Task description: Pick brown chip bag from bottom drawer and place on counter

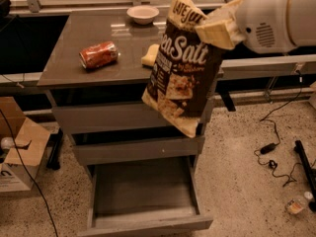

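My gripper [213, 26] is shut on the brown chip bag [181, 68], pinching its upper right edge with cream-coloured fingers [216, 33]. The bag hangs upright in the air over the right part of the counter [94, 48], its lower end in front of the upper drawers. The bottom drawer [143, 221] is pulled out and shows a bare grey floor.
On the counter lie a red crushed can [98, 55], a yellow sponge [149, 56] partly hidden by the bag, and a white bowl [142, 14] at the back. A cardboard box [17, 152] stands on the floor at left. Cables [274, 147] lie at right.
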